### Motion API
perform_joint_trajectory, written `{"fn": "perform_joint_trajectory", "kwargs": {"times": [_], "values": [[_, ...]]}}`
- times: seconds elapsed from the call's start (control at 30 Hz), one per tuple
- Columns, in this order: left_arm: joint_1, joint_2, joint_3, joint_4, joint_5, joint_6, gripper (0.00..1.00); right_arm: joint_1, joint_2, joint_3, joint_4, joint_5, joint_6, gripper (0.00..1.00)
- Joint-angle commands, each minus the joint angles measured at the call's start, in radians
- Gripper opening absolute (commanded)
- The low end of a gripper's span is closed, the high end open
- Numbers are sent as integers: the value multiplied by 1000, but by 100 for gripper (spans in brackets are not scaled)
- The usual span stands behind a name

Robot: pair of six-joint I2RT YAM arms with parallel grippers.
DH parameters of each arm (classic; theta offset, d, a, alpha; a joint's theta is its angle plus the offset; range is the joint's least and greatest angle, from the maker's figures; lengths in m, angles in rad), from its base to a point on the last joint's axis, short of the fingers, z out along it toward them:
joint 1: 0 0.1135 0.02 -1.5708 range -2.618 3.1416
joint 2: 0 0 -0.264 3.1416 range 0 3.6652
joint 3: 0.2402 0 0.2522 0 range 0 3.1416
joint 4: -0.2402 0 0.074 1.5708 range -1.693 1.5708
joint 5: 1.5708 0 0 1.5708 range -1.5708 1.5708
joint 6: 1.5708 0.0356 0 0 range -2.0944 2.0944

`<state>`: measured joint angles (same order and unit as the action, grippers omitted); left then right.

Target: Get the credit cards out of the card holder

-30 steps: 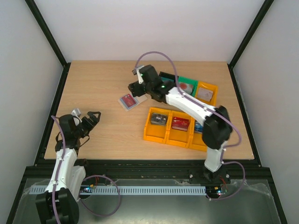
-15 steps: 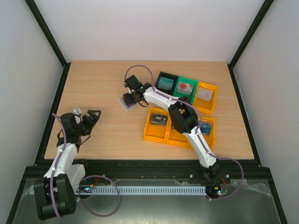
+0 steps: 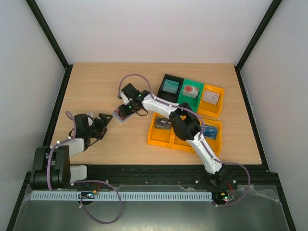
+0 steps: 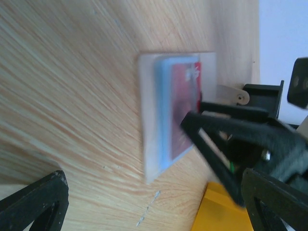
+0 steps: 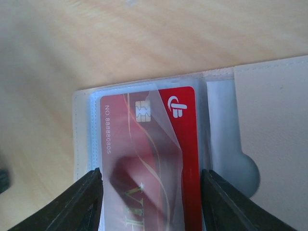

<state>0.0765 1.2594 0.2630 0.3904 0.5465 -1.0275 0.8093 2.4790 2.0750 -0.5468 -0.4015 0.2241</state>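
One red card (image 5: 185,144) sat in a clear pocket of the card holder (image 5: 274,106). The card holder lay open on the tabletop (image 3: 91,86), beside the yellow bins (image 3: 161,137). The right jaws stood one on each side of that card; I could not tell if they squeezed it. The left jaws were wide open and held nothing, near the card holder.

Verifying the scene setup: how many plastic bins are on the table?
6. Far row, left to right: black plastic bin, green plastic bin, yellow plastic bin. Near row: three more yellow ones, left bin, middle bin, right bin; the right arm covers much of the middle bin.
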Motion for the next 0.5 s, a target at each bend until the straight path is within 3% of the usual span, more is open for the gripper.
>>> {"fn": "perform_joint_trajectory", "kwargs": {"times": [0.0,0.27,0.47], "values": [[-19,31,-9,94,-46,-20,99,69,1,-71,-18,-197,57,53],[-16,11,-61,134,-90,8,99,69,-34,-99,81,-383,123,50],[3,2,-70,220,-74,11,82,70,-14,-113,107,-509,162,42]]}}
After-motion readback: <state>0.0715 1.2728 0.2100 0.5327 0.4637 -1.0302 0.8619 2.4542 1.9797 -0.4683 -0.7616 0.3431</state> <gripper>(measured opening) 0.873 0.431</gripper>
